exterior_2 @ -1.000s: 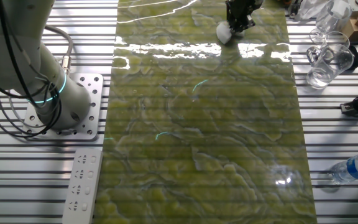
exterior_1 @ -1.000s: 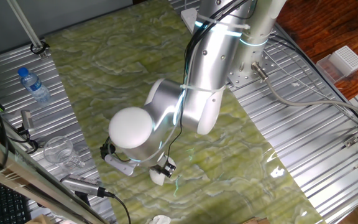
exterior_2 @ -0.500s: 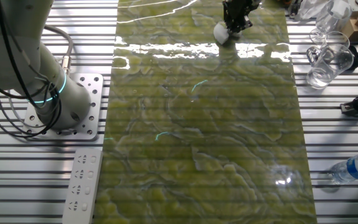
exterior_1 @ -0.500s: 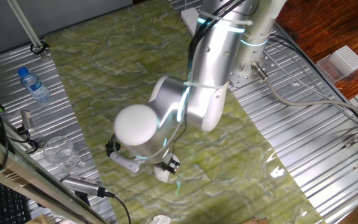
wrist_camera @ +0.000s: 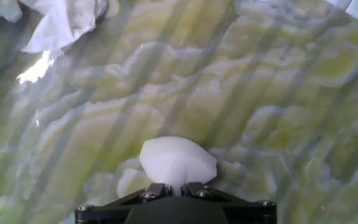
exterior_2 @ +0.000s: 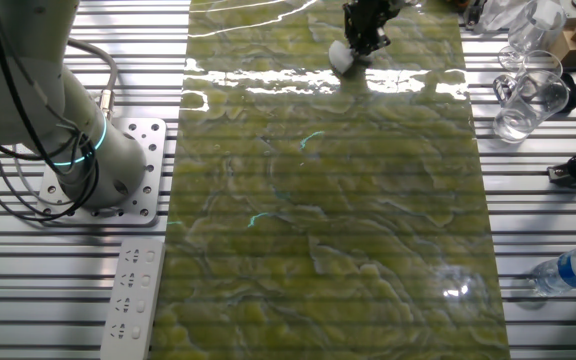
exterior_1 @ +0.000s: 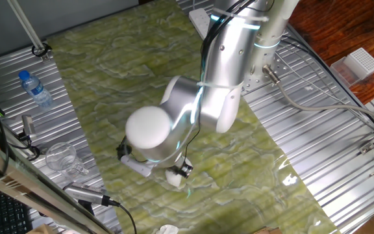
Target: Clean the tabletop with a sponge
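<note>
The white sponge (wrist_camera: 178,163) is pinched between the black fingers of my gripper (wrist_camera: 176,186), which is shut on it. It presses down on the glossy yellow-green tabletop (wrist_camera: 278,93). In one fixed view the sponge (exterior_1: 174,177) pokes out below the silver arm, near the sheet's front end, with the gripper (exterior_1: 181,171) just above it. In the other fixed view the sponge (exterior_2: 340,56) and gripper (exterior_2: 360,32) are at the far end of the tabletop (exterior_2: 328,220), near the middle of its width.
A crumpled white scrap (wrist_camera: 61,22) lies on the sheet ahead to the left. Glass cups (exterior_2: 523,95) and a water bottle (exterior_2: 573,270) stand on the ribbed metal at the side. A white ridged box (exterior_1: 360,63) sits far right. The arm base (exterior_2: 98,165) is bolted beside the sheet.
The gripper has slid the sponge across the far end of the tabletop: leftward in the other fixed view, rightward in one fixed view.
</note>
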Controlling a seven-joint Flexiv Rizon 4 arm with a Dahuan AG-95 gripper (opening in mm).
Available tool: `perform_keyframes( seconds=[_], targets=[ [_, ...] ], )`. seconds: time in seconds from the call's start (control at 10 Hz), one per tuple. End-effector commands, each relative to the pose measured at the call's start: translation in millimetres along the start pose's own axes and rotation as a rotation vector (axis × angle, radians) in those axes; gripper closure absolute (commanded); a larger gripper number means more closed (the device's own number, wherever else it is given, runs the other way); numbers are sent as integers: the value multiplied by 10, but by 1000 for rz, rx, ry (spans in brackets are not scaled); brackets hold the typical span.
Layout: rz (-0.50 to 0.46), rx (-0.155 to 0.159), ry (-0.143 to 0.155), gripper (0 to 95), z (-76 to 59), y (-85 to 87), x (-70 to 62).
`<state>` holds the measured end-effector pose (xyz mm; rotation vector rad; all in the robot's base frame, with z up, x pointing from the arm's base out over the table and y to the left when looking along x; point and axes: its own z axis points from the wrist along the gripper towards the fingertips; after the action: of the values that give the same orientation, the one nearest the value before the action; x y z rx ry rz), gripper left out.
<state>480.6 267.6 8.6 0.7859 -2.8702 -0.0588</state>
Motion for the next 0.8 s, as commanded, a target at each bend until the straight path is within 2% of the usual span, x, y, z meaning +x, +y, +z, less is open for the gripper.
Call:
perform_keyframes(
  seconds=[0.1,0.5,0.6,0.8],
  targets=[
    [-2,-9,24,950,-43,18,43],
    [-25,-9,23,950,52,96,345],
    [-24,-17,19,950,26,104,390],
    [-42,-9,32,950,11,124,493]
  ],
)
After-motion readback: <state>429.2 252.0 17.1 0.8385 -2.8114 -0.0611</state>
